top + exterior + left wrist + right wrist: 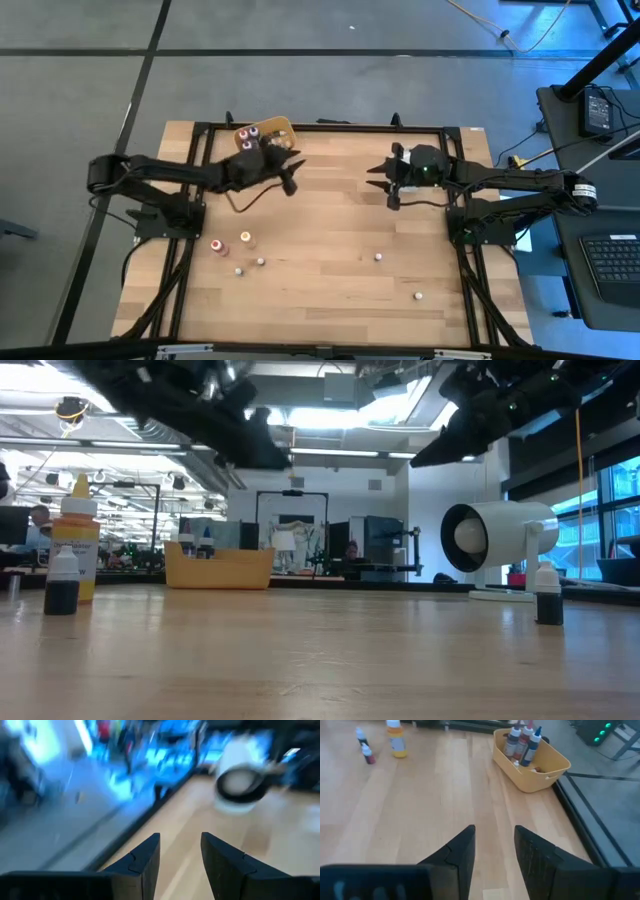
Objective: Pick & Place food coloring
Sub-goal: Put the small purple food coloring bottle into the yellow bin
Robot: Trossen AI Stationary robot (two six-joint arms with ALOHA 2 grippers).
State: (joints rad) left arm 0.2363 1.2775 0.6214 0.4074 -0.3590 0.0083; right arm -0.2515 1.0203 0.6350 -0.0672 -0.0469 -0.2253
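Both dark arms reach in over the wooden table point(320, 260) from its two sides, raised clear of the surface. The left gripper point(290, 182) hangs just in front of the yellow-orange tray point(278, 127) at the table's far edge; its fingers point(145, 862) stand a little apart with nothing between them. The right gripper point(378, 178) is held at much the same height across the table, pointing toward the left one; its fingers point(462, 851) also stand slightly apart and empty, over bare wood. A large white cylinder point(495, 538) lies on its side on a stand at the far right in the low view. The tray holds several food coloring bottles point(522, 742) standing upright together. More bottles are scattered on the near half of the table: an orange-bodied bottle point(246, 240) with a red one point(217, 245) just beside it near the left arm's base, two small ones point(259, 262) slightly nearer the front, one bottle point(379, 257) alone toward the right, and another point(419, 296) nearest the front right. Nothing lies between either gripper and the tray.
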